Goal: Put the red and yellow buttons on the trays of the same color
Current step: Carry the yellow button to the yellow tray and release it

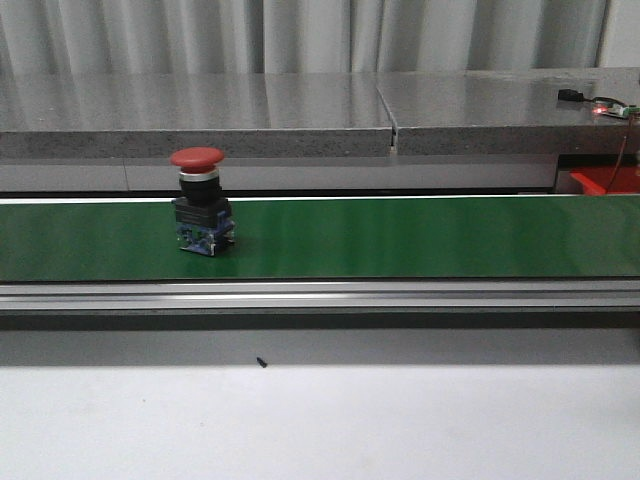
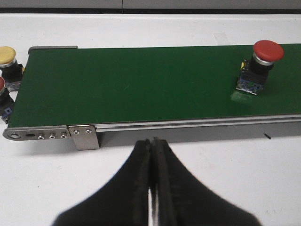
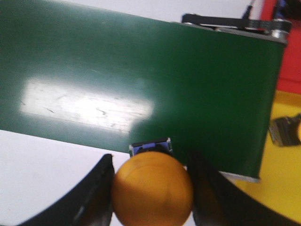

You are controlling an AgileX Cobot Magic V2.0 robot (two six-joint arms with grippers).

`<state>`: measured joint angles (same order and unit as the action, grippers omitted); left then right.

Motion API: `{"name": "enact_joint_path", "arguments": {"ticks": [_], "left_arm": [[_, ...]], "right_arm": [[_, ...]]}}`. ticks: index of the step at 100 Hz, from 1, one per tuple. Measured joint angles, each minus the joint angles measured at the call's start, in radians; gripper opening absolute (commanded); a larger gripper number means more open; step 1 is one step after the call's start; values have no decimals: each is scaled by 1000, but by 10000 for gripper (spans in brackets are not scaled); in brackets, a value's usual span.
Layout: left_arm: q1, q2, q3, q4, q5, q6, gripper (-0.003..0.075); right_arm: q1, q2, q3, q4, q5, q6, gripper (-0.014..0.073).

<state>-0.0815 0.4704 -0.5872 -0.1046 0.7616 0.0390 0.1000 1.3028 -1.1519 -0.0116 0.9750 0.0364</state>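
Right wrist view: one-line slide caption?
Right pincer shut on a yellow button at the edge of the green conveyor belt, with the yellow tray alongside.

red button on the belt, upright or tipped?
Upright. The red button stands on its base on the green belt with its mushroom cap on top; the left wrist view shows the same stance.

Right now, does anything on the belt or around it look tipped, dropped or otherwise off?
Nothing stands out. The red button stands upright on the green belt, and the right gripper holds a yellow button squarely. The left gripper is shut and empty.
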Motion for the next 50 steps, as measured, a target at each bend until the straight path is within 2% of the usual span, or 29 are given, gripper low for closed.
{"name": "enact_joint_path", "arguments": {"ticks": [24, 50], "left_arm": [[0, 0, 0, 0, 0, 0, -19], [0, 0, 0, 0, 0, 0, -19]], "right_arm": [[-207, -83, 73, -12, 0, 26, 111], [-412, -91, 126, -16, -35, 67, 111]]}}
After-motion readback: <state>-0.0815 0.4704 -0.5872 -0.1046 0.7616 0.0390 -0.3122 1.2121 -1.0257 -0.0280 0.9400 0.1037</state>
